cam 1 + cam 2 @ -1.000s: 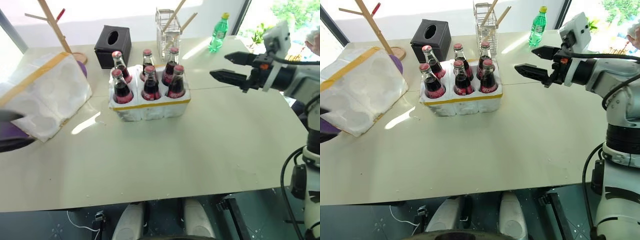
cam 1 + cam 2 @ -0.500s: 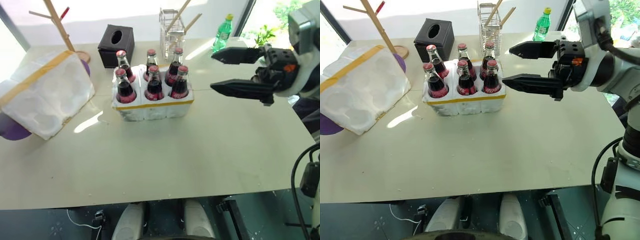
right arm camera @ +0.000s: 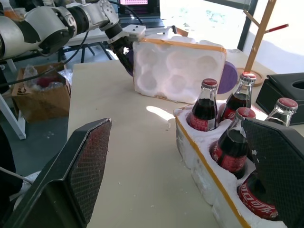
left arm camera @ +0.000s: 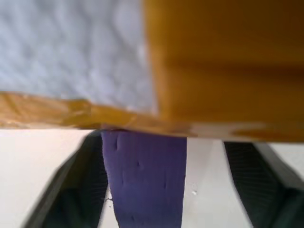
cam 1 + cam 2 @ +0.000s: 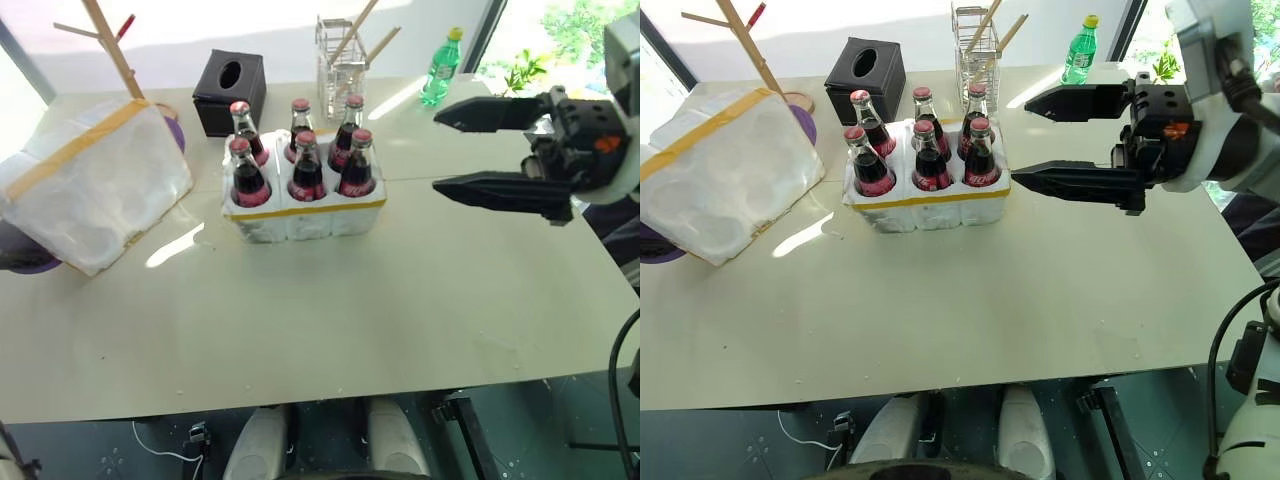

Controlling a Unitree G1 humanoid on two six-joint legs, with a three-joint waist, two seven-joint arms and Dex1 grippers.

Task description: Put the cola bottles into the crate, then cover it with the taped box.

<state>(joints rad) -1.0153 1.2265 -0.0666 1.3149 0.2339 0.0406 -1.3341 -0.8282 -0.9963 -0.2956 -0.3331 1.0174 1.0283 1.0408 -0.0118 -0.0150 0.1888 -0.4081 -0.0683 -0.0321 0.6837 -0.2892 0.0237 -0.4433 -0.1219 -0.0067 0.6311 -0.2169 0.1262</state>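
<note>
1. Styrofoam crate [image 5: 303, 210] on the tabletop [image 5: 330, 320] holds six cola bottles [image 5: 305, 165], just beside the right tool [image 5: 1030, 140], whose fingers are spread wide, grasping nothing.
2. Left tool [image 3: 127, 56] meets the tilted taped box [image 5: 95, 185]; its grip cannot be told.

There are six small glass cola bottles with red caps [image 5: 303, 160]. One low white foam crate [image 5: 305, 218]. One big white foam box with yellow tape [image 5: 90, 185]. One green plastic bottle [image 5: 438, 68]. One black tissue box [image 5: 228, 92].
</note>
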